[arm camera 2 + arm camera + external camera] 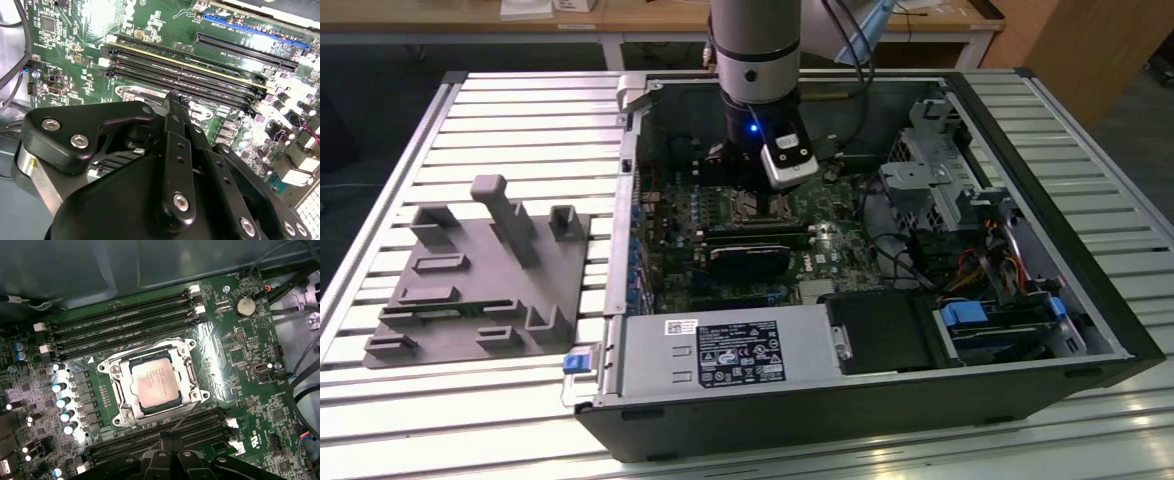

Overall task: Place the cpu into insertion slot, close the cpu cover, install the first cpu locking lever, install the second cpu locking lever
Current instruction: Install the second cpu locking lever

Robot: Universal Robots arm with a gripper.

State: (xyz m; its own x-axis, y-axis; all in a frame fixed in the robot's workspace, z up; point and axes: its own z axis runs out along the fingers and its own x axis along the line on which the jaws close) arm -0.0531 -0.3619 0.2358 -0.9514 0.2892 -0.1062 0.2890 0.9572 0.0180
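The cpu (152, 382), a silver-grey square, lies flat in the insertion slot (116, 371) on the green board. The cpu cover (186, 371), a silver frame, is folded down around it. A thin wire locking lever (186, 416) slants up from the socket's side to my gripper (167, 440). The black fingers (172, 125) are pressed together at the lever's end; I cannot tell whether they pinch it or only touch it. In the exterior view the gripper (758, 195) hangs inside the open computer case, just over the socket.
Long black memory slots (125, 330) run along both sides of the socket. Capacitors (62, 400), a coin battery (245, 305) and cables (300, 385) crowd the board. The case wall (854, 410) and power supply (720, 355) hem the arm in. A grey fixture (480, 270) lies at the exterior view's left.
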